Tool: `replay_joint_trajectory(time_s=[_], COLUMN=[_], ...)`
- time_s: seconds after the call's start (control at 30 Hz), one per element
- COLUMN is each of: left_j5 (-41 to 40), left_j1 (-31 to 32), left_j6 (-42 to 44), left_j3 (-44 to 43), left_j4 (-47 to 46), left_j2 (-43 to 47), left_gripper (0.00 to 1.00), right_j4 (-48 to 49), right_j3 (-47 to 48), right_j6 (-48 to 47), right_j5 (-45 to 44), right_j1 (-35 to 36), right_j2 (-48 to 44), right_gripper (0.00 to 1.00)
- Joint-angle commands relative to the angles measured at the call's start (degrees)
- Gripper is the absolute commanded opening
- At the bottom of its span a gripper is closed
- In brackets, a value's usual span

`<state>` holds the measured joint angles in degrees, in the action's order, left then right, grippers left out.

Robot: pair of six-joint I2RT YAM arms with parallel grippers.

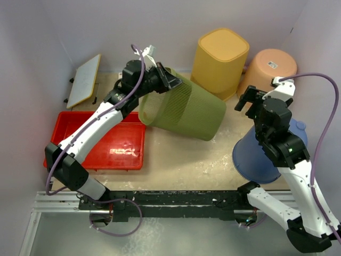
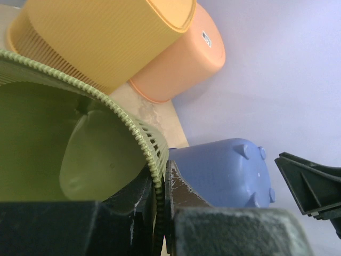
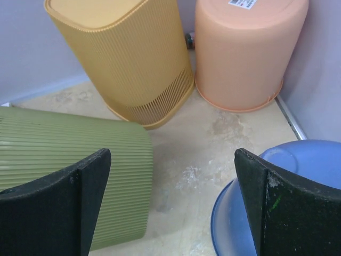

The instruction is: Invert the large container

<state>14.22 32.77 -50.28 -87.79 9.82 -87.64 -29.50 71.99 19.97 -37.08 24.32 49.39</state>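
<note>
The large green ribbed container (image 1: 186,109) lies tilted on its side in the middle of the table, its mouth facing left and raised. My left gripper (image 1: 162,77) is shut on its rim at the upper left. In the left wrist view the jaws (image 2: 160,173) pinch the beaded rim (image 2: 122,117), one finger inside and one outside, and the green inside (image 2: 32,138) shows. My right gripper (image 1: 248,100) is open and empty, hovering right of the container's base. In the right wrist view the gripper (image 3: 170,160) is wide open above bare table, with the green base (image 3: 64,160) at left.
A yellow ribbed container (image 1: 219,56) and an orange bucket (image 1: 269,69) stand upside down at the back. A blue bucket (image 1: 256,154) stands upside down under my right arm. A red tray (image 1: 133,133) sits at left. A white board (image 1: 85,80) leans on the left wall.
</note>
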Motion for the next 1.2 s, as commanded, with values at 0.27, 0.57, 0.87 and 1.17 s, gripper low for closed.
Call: replay_joint_trajectory(time_s=[0.27,0.57,0.87,1.17], left_j5=[1.86,-5.93,-9.23,-13.27], left_j1=[2.47,2.20,2.18,1.33], left_j6=[-1.53,14.69,21.73,23.64], left_j3=[4.37,0.12,-2.50,-4.89], left_j4=[-12.25,5.99,10.29,14.87], left_j2=[-3.75,-7.40,-3.57,-3.58], left_gripper=[0.22,0.54,0.55,0.55], right_j4=[-0.46,-4.85,-7.72,-13.32], right_j3=[-0.11,2.91,5.79,8.34], right_j6=[0.02,-2.77,-3.04,1.26], right_j5=[2.05,11.30,19.16,22.57], right_j1=[0.03,0.03,-0.37,-7.10], right_j2=[3.78,9.53,16.08,19.02], right_gripper=[1.00,1.00,1.00,1.00])
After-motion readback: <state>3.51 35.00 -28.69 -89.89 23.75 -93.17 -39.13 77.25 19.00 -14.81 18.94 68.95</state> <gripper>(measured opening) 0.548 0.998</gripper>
